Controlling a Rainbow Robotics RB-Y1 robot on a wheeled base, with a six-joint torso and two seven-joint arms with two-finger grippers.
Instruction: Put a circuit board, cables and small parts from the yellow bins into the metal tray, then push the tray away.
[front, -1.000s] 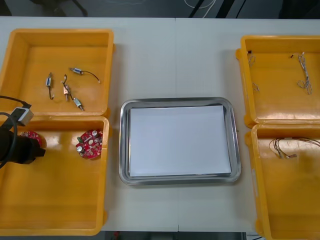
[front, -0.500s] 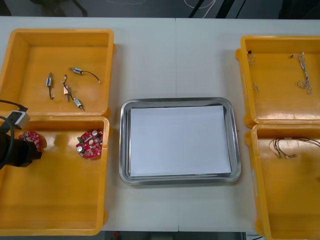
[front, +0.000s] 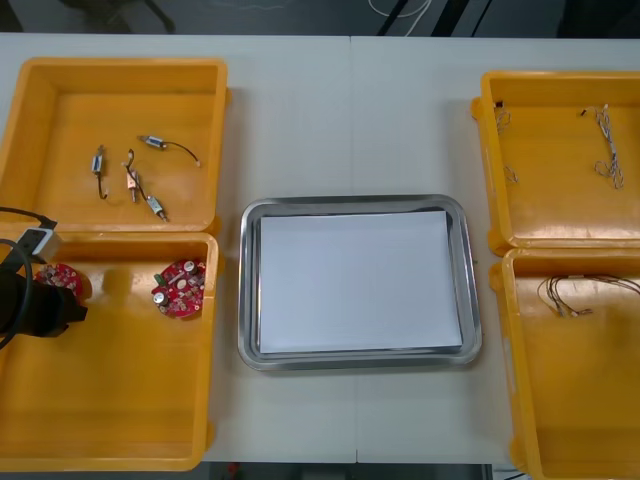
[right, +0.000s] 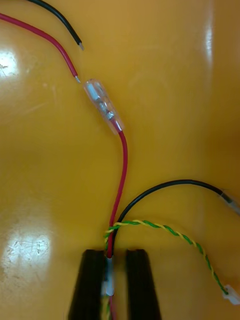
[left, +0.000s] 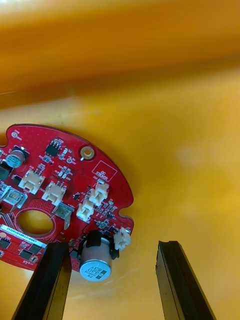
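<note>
left hand (left: 113, 247) stands wide open over a board (left: 60, 200) in the near left bin (left: 175, 125), with the board off to one side; closing now could clip its edge and flip it. right hand (right: 111, 255) is closing on cables (right: 122, 165); they may slip.

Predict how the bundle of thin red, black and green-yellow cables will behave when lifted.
Probably floppy: the cables curve loosely across the yellow bin. Likely light, being thin. The right gripper is closing near one end, so free ends may dangle.
</note>
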